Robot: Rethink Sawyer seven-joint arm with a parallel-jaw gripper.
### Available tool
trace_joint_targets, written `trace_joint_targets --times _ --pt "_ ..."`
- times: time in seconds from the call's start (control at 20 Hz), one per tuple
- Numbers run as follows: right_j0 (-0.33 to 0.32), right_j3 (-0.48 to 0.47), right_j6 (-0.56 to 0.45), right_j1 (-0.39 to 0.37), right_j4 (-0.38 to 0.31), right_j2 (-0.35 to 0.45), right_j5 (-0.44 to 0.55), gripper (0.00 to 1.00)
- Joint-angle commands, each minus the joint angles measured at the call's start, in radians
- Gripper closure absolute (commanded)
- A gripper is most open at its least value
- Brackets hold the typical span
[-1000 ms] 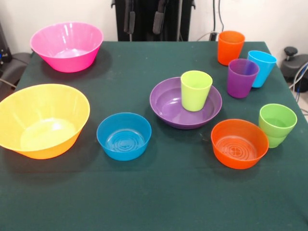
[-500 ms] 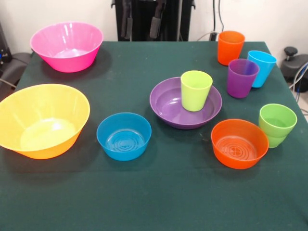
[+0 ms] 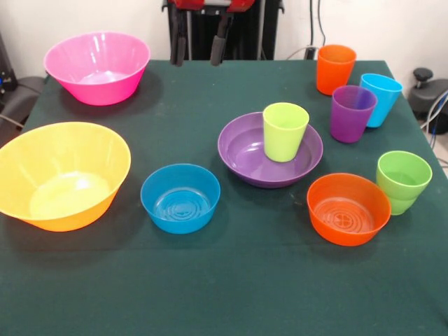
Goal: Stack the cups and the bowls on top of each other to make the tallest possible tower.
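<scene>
The wide purple bowl (image 3: pixel 241 152) sits mid-table with the lime-yellow cup (image 3: pixel 285 131) standing upright in it. The small blue bowl (image 3: pixel 180 198) rests on the cloth to its left, apart from it. The small orange bowl (image 3: pixel 348 208) and the green cup (image 3: pixel 402 180) are at the right. The purple cup (image 3: pixel 352 113), light blue cup (image 3: pixel 381 98) and orange cup (image 3: pixel 334 68) stand at the far right. My gripper (image 3: pixel 197 61) hangs open and empty over the table's far edge, well behind the purple bowl.
The big pink bowl (image 3: pixel 97 66) sits at the far left corner. The big yellow-orange bowl (image 3: pixel 61 175) sits at the left edge. The robot's black pedestal (image 3: pixel 241 31) stands behind the table. The table (image 3: pixel 231 280) has a dark green cloth.
My gripper has come down a little and shifted slightly left in the picture, with its red body now showing at the top edge. No cup or bowl has moved.
</scene>
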Motion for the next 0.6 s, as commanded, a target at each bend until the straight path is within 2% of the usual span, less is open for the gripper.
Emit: trace_joint_targets --times 0.05,0.35,0.6 --pt "-0.035 -0.036 -0.053 0.056 0.052 0.189 0.052 0.00" --pt "-0.049 -0.035 -0.112 0.060 0.075 0.218 0.059 0.00" --pt "-0.052 -0.017 -0.203 0.055 0.101 0.248 0.091 0.00"
